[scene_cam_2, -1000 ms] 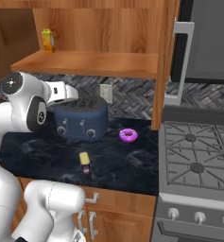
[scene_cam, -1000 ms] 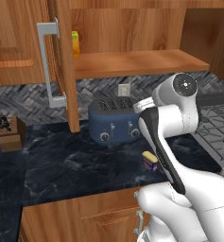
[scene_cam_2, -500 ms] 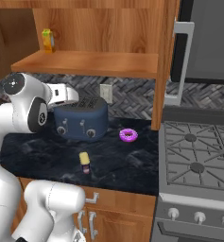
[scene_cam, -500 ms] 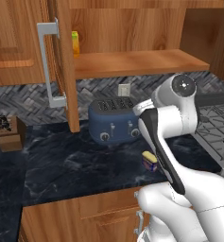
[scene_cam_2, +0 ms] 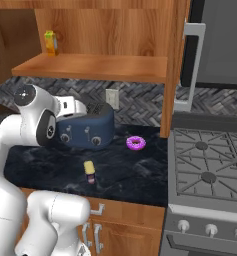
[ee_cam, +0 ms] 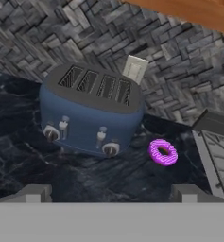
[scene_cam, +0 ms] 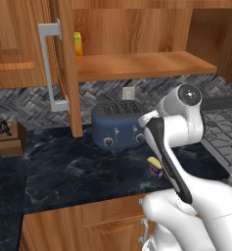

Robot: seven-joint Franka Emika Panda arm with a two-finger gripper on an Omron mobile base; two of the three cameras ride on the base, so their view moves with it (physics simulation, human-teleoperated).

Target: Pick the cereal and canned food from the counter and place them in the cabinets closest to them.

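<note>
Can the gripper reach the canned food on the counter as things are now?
Probably yes. The canned food stands upright on open counter, in front of the toaster. Nothing stands around it, and it is near the arm.

Arm: glossy white rounded shells, bulbous at the base. Dark grey disc cap at the joint (small pale centre dot). Black strip runs along one link. Wrist section white, blocky.

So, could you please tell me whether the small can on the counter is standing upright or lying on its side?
Standing upright: the canned food rests on the counter, its yellow top facing up.
</note>
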